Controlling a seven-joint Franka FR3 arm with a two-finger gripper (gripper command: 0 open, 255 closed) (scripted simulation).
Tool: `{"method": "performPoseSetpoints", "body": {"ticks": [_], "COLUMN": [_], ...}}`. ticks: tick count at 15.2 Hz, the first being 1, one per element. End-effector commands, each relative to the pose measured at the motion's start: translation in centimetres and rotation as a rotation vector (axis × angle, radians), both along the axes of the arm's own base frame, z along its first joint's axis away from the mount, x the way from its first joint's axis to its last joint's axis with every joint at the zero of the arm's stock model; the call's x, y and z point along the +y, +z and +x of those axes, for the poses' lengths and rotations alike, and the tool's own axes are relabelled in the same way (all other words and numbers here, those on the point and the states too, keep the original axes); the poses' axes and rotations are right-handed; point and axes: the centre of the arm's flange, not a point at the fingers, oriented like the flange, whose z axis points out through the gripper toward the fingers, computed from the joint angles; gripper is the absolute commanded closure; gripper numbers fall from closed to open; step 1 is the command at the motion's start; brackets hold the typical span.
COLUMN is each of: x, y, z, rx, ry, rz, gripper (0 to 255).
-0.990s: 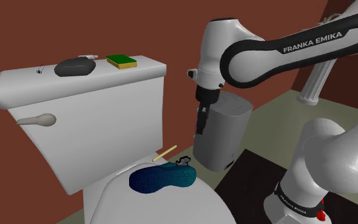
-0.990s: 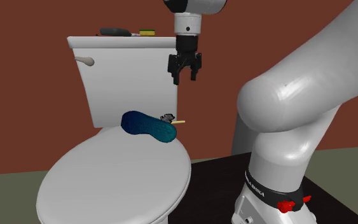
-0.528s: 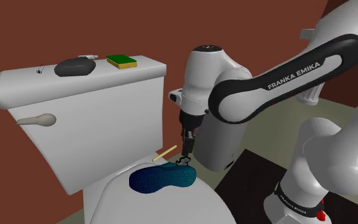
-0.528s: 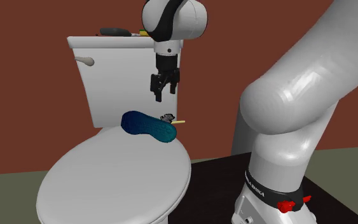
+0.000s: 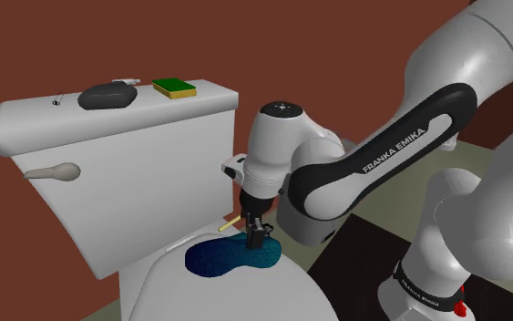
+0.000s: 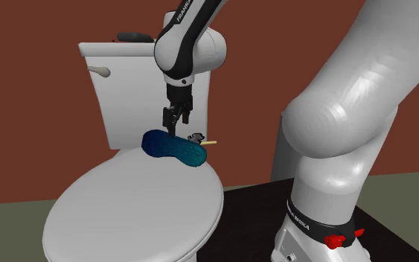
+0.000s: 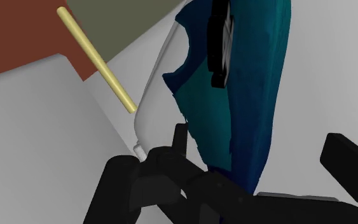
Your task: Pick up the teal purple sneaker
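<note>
We see the gripper (image 5: pixel 254 239) right down at the teal sneaker (image 5: pixel 216 259), which lies on the white toilet lid (image 6: pixel 126 216), close under the tank (image 5: pixel 127 173). In the wrist view the black fingers (image 7: pixel 346 172) stand apart, straddling the shoe, not clamped. A yellow stick (image 7: pixel 98 60) lies just beside it.

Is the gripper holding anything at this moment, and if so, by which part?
Nothing is held. The gripper is open, its fingers either side of the teal sneaker on the toilet lid, one finger clearly apart from it.
</note>
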Motion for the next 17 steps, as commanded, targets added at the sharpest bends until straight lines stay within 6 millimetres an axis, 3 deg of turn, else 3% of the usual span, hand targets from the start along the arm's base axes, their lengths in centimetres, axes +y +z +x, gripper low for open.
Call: {"method": "performPoseSetpoints", "body": {"ticks": [1, 4, 6, 7, 17], "x": [0.0, 0.0, 0.0, 0.1, 0.0], "y": [-1.2, -3.0, -3.0, -3.0, -2.5], "z": [-0.1, -0.1, -0.1, -0.1, -0.1], "rx": [-0.001, -0.001, -0.001, -0.001, -0.001], "ry": [0.003, 0.003, 0.003, 0.003, 0.003], "rz": [0.001, 0.001, 0.001, 0.001, 0.001], "gripper": [0, 0, 0, 255, 255]}}
